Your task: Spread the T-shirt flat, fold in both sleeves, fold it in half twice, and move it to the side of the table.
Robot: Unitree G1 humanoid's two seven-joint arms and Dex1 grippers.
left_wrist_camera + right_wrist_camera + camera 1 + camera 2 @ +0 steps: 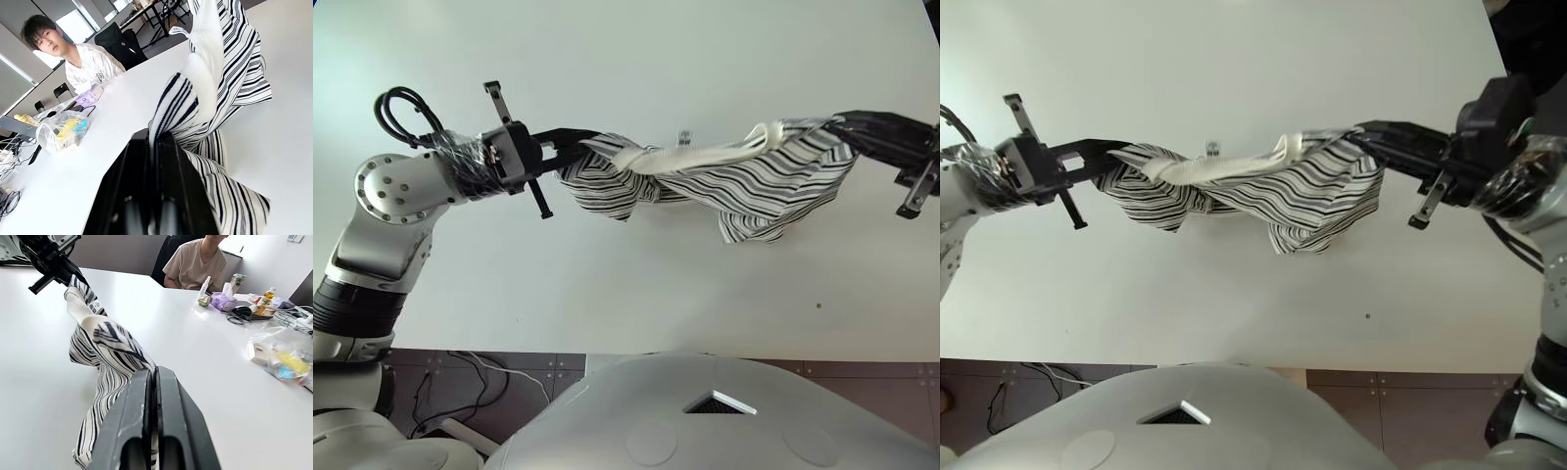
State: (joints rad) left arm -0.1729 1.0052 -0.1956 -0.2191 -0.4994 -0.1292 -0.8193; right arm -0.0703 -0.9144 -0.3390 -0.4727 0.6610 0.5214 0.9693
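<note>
- None of your steps was finished on the wide white table (626, 284); spreading and every fold remained.
- Your black-and-white striped cotton T-shirt (773, 181) hung bunched and twisted over it.
- Your left gripper (573, 142) and right gripper (1368, 135) each pinched one end.

An open-plan office: a long white-topped table (195, 362), a black swivel chair (116, 40) behind it, more dark-legged desks (159, 14) near bright windows (77, 23) (plus desk clutter: small bottles (270, 293), a clear plastic bag (58, 133)).
</note>
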